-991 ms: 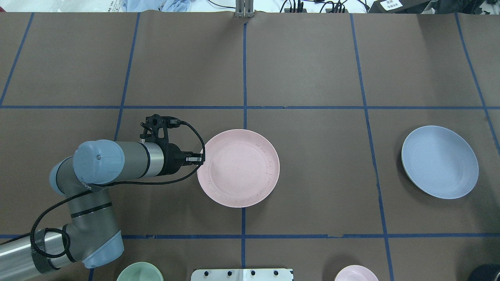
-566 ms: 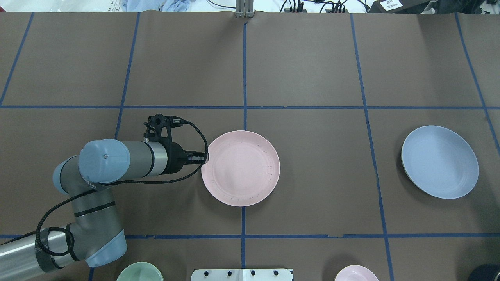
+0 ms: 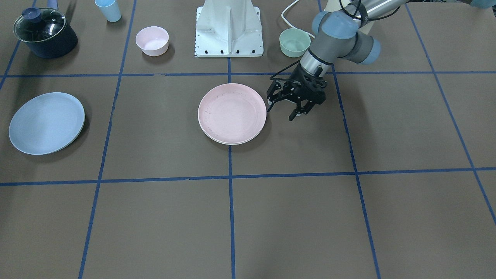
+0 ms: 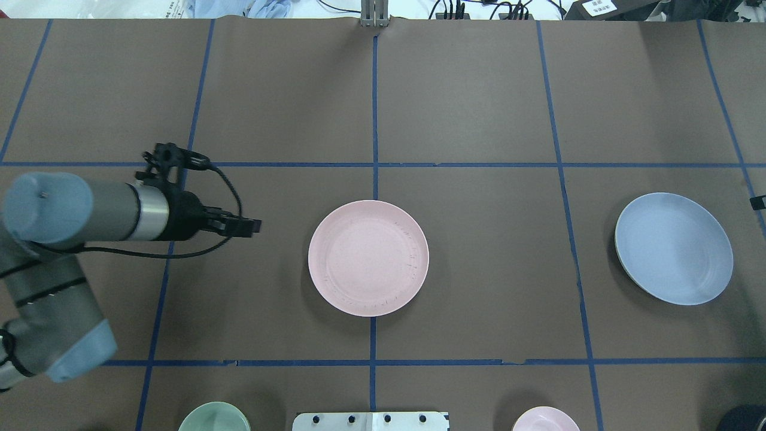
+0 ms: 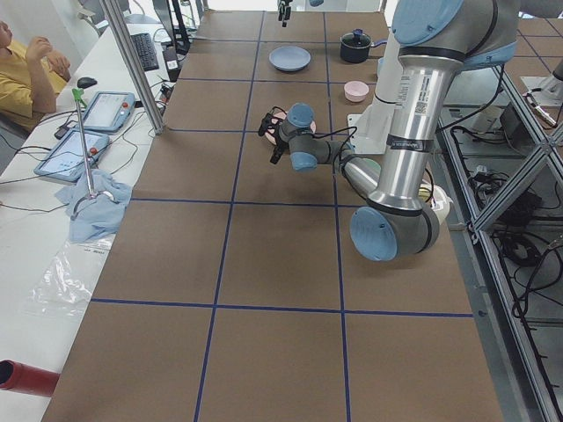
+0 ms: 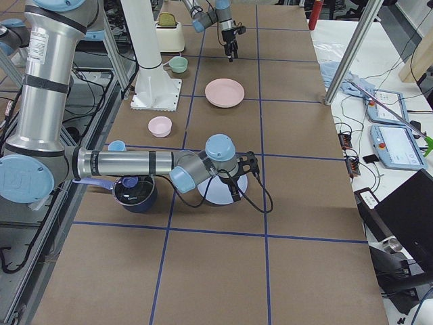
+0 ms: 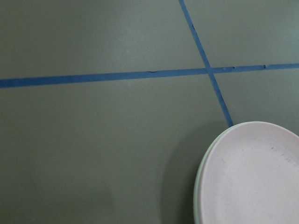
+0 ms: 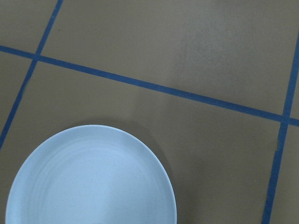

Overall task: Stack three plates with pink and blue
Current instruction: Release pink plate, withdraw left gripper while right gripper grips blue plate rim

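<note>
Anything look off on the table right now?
Nothing spilled or broken. The pink plate sits squarely on a cream plate, with only small dark specks on its surface. The blue plate lies apart, not yet stacked.

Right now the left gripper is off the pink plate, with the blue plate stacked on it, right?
No: the overhead view shows the blue plate lying apart, far right of the pink plate. The left gripper is indeed off it.
</note>
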`<state>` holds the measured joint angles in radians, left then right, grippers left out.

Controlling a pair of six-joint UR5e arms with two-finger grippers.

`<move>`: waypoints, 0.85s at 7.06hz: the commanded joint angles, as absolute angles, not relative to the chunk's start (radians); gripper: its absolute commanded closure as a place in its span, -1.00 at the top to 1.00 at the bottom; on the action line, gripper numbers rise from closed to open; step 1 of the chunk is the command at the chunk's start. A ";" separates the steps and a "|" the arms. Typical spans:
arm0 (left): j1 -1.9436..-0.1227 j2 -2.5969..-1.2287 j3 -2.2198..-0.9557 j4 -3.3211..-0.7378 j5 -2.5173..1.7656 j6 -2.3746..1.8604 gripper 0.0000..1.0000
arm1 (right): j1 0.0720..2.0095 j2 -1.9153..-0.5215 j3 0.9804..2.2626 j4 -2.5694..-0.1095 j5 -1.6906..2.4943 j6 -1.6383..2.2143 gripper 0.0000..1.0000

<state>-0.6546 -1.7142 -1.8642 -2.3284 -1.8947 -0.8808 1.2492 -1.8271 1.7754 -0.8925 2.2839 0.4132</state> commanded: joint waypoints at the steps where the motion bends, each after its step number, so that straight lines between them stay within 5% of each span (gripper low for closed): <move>1: -0.876 -1.553 -1.888 -2.336 -2.053 -0.479 1.00 | 1.069 -1.890 1.766 -0.715 2.101 0.662 0.99; 3: -0.983 -1.502 -1.887 -2.338 -2.092 -0.362 1.00 | 0.926 -1.898 1.667 -0.523 1.978 0.817 0.97; 6: -0.983 -1.502 -1.885 -2.338 -2.085 -0.365 1.00 | 0.916 -1.898 1.546 -0.408 1.971 0.821 0.42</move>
